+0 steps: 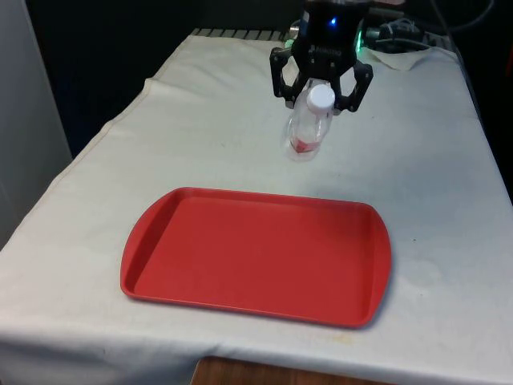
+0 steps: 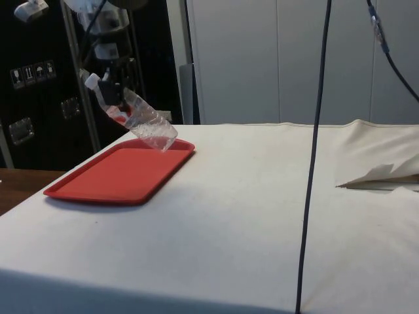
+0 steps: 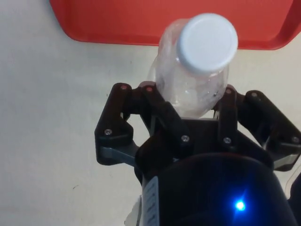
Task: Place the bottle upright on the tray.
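A clear plastic bottle (image 1: 304, 132) with a white cap (image 1: 321, 98) and a bit of red on its body hangs tilted, cap uppermost. My black gripper (image 1: 321, 93) is shut on its neck just under the cap. It sits over the white cloth just beyond the far rim of the red tray (image 1: 256, 253). In the side view the bottle (image 2: 143, 122) slants down from the gripper (image 2: 110, 90), base low by the tray (image 2: 121, 171) edge. In the wrist view the fingers (image 3: 157, 110) clamp the bottle (image 3: 197, 75), with the tray (image 3: 117, 19) beyond the cap.
The tray lies flat near the table's front edge with nothing on it. Cables and crumpled cloth (image 1: 405, 44) lie at the far end. In the side view a black cable (image 2: 314, 163) hangs down across the table.
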You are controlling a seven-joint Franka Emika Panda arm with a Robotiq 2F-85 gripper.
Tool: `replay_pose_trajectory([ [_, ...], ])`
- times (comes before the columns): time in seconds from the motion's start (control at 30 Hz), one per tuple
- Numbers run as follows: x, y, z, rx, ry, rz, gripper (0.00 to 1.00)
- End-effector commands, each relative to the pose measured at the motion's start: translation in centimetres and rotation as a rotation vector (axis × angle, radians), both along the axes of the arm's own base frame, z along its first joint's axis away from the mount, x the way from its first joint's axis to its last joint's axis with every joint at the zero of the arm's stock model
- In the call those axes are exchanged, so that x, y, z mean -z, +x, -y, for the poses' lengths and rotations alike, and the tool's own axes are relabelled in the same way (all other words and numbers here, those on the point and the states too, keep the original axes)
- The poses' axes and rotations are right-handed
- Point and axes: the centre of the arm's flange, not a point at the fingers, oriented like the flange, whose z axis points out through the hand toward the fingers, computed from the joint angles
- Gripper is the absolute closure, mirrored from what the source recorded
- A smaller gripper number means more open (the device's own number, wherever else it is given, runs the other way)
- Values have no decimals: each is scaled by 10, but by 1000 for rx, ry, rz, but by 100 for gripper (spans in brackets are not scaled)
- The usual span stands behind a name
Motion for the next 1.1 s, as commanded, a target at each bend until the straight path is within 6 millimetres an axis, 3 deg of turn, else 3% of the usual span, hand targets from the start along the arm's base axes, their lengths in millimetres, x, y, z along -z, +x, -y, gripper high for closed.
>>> replay_pose_trajectory([
  [0.0, 0, 1, 0, 12, -2, 9, 100],
  [1.07, 9, 7, -4, 219, 19, 84, 100],
])
